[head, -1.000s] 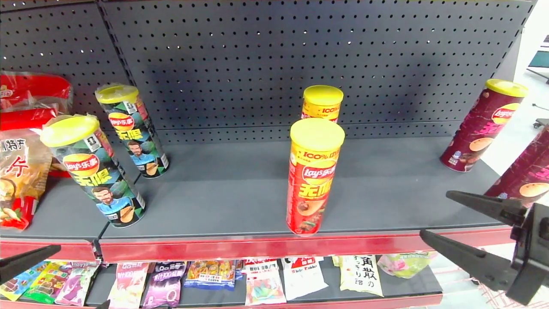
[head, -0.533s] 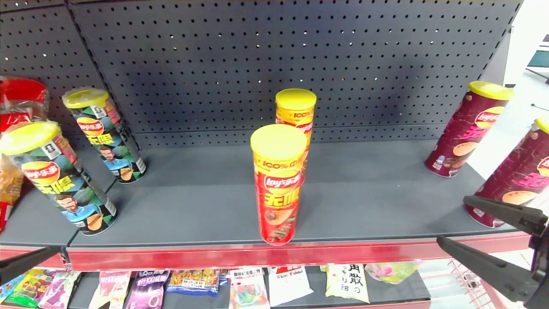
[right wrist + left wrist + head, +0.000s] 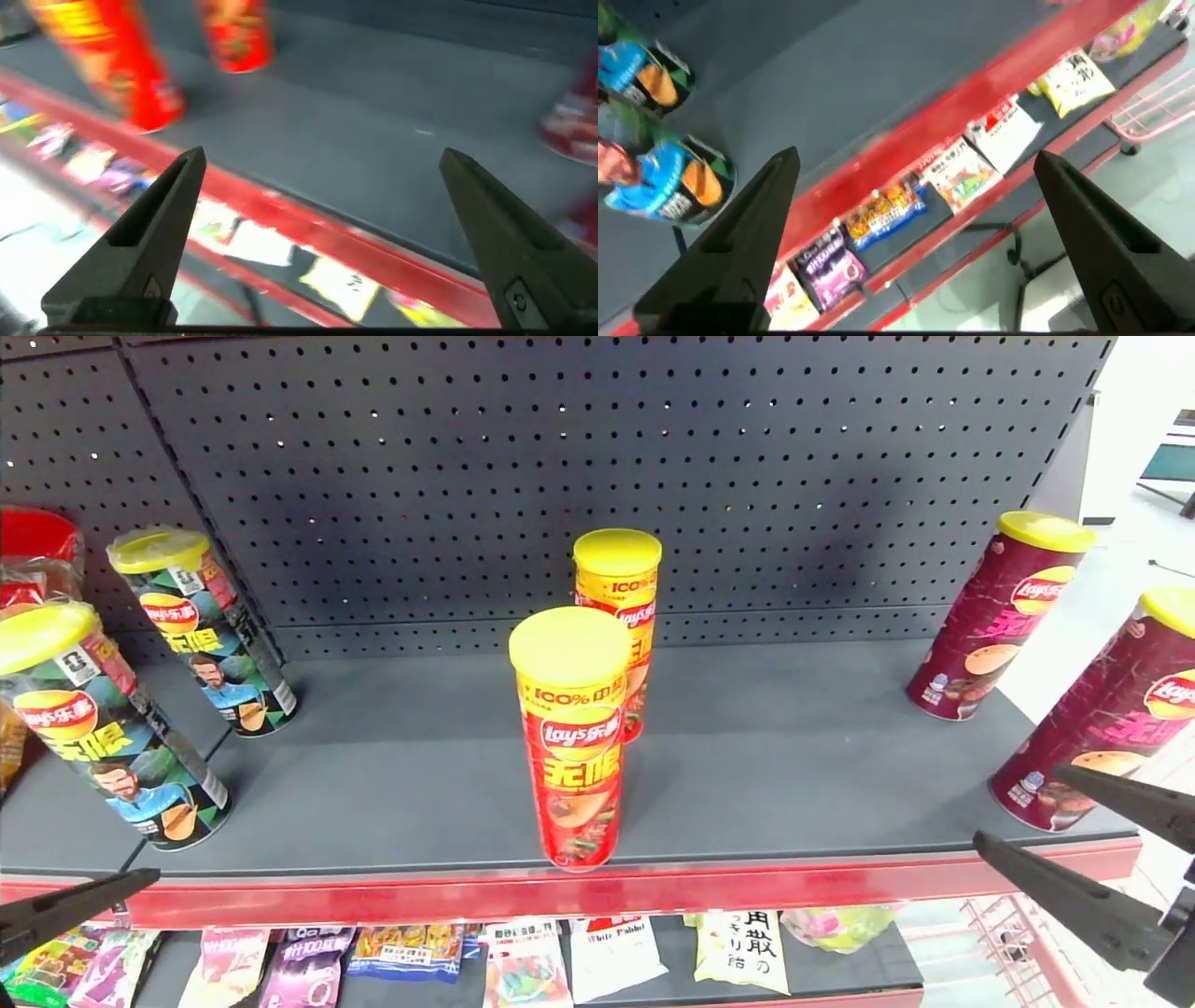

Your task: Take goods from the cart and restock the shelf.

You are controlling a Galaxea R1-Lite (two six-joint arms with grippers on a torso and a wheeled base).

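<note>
Red chip can, yellow-lidded, stood upright at the front edge of the grey shelf ahead of you. Your left gripper and right gripper hung wide open, both empty, near its red lip.

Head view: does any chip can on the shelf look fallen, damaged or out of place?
Nothing is fallen or spilled. The two green cans, two red cans and two maroon cans all stand with lids on. Only the front red can sits right at the shelf's front edge.
</note>
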